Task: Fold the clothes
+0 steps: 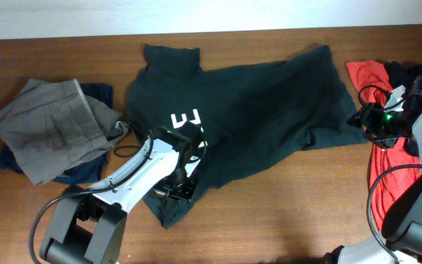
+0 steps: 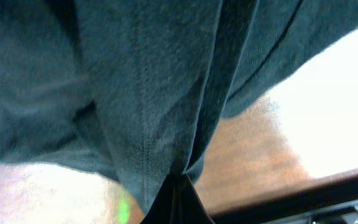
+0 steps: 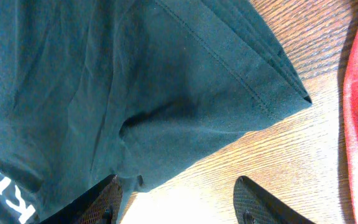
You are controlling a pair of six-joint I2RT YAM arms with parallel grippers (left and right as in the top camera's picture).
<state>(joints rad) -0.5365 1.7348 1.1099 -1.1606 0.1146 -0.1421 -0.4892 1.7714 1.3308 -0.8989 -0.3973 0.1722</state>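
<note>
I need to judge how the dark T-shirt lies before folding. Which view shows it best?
Overhead: the whole dark T-shirt lies spread out, rumpled. The left wrist view shows only bunched fabric close up; the right wrist view shows one hemmed corner.

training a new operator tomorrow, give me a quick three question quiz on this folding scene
1. True or false: the left gripper is shut on the dark green cotton T-shirt.
2. The crumpled grey fabric trousers lie: A on the robot's left, B on its right, C on top of the T-shirt.
3. Fill in: the right gripper has its jaws ___.
Key: 1 true; 2 A; 3 open.
</note>
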